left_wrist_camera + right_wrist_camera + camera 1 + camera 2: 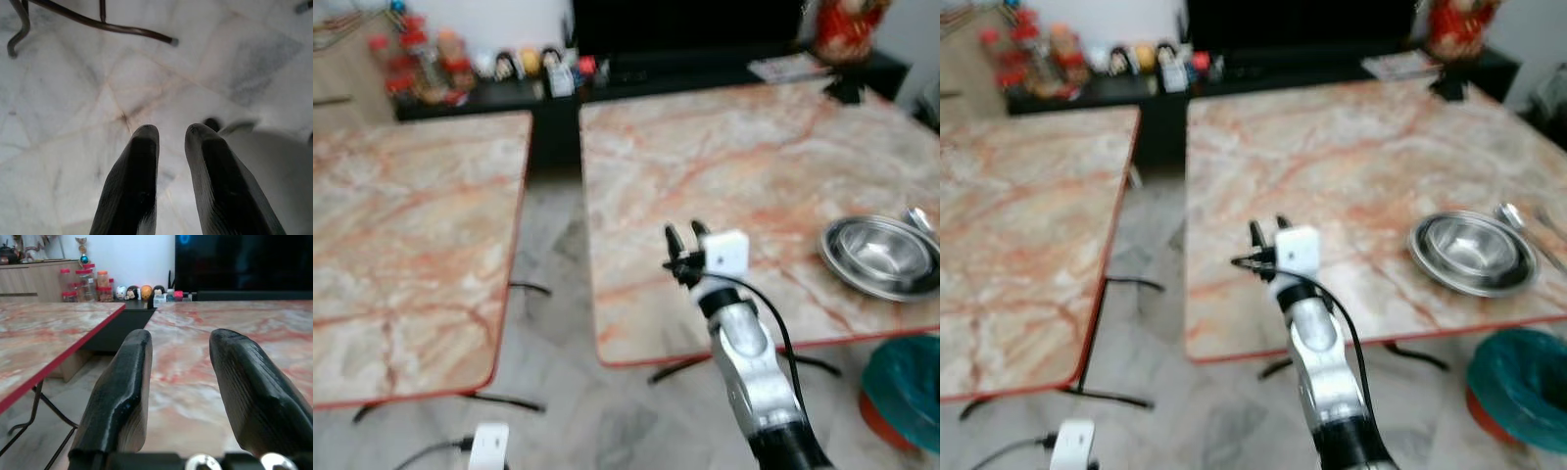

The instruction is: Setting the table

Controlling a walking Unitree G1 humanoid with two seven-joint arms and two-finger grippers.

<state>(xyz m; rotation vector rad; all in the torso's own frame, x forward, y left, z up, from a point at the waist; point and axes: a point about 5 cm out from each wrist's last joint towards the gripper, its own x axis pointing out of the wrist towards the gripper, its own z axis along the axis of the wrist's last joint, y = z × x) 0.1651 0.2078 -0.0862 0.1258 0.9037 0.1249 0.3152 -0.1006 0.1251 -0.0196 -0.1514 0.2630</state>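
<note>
Raised over the table's near edge, the right gripper (684, 241) stands parted and empty, the steel bowl (881, 257) well off to its right, light, rigid and slippery, likely best pinched at its rim.

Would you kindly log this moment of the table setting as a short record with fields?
Tables: two marble-patterned tops with red edges, left table and right table, a floor gap between them
Bowl: steel bowl near the right table's front right edge
Spoon: beside the bowl, on its far right
Right gripper: open, empty, over the right table's front left part
Left gripper: hanging low, pointing at the floor, holding nothing
</note>
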